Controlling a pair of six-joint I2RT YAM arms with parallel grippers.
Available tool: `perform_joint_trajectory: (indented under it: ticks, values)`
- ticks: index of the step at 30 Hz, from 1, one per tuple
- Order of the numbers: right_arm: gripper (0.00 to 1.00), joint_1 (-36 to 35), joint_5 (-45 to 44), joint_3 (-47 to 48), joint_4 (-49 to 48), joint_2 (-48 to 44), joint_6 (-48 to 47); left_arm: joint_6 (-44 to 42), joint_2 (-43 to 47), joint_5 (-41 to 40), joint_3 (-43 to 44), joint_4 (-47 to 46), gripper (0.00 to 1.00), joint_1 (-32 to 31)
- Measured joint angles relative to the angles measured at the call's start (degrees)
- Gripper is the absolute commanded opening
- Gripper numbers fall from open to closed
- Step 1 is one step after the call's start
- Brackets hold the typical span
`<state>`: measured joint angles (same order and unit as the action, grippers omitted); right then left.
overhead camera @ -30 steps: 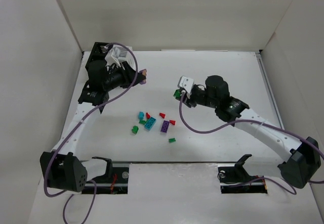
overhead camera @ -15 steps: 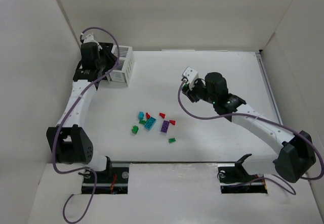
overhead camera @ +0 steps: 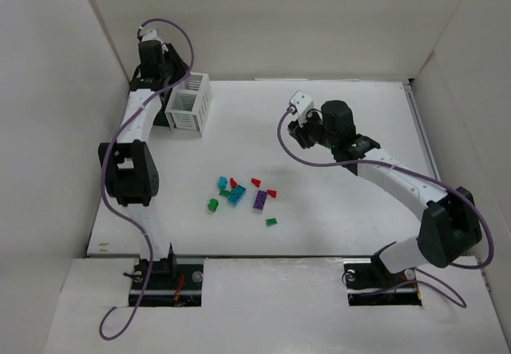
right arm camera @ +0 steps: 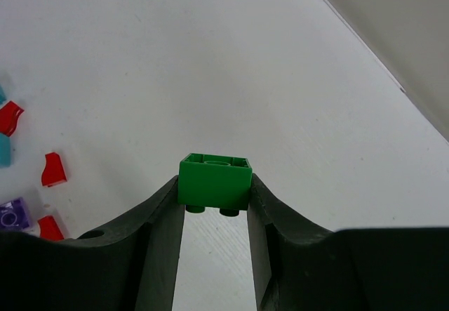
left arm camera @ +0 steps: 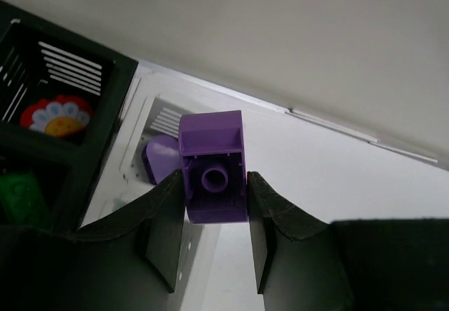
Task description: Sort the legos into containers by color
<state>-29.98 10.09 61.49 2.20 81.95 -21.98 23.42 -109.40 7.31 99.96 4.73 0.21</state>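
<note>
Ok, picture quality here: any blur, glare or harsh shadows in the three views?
Top external: even, diffuse light, faint shadows, loose legos small but sharp. Left wrist: the purple brick is crisp, the black bin at left dim inside, no glare. Right wrist: the green brick is sharp, the dark fingers show little detail, the table bright yet not blown out.

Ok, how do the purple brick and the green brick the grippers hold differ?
The purple brick turns its hollow underside to the wrist camera; the green brick shows a plain side wall, studs at its lower edge. The purple brick hangs at the white bin; the green brick is over bare table. Both are pinched, lifted, in the left gripper and right gripper.
</note>
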Motion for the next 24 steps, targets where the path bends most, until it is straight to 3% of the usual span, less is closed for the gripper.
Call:
perform_joint_trajectory:
  ticks: [3, 9, 17, 21, 22, 24]
  values:
    - [0.0, 0.9, 0.2, 1.5, -0.1, 1.3, 0.2, 0.0, -7.5, 0.5, 7.0, -0.3, 0.0, 0.3]
    - [0.0, 3.1, 2.1, 4.3, -0.2, 4.2, 0.6, 0.0, -15.7, 2.4, 11.5, -0.7, 0.01, 0.6]
    - [0.0, 4.6, 4.4, 5.2, -0.1, 6.9, 0.9, 0.0, -16.7, 3.0, 11.6, -2.5, 0.42, 0.6]
    - [0.01, 4.6, 5.4, 5.2, -0.2, 7.0, 1.2, -0.1, -16.7, 3.0, 11.6, -3.0, 0.44, 0.6]
    - [0.01, 4.6, 5.5, 5.2, -0.2, 7.0, 1.2, -0.1, -16.7, 3.0, 11.6, -3.1, 0.65, 0.6]
    - [0.01, 4.6, 5.6, 5.2, -0.2, 7.0, 1.4, -0.5, -16.8, 2.7, 12.0, -2.8, 0.69, 0.6]
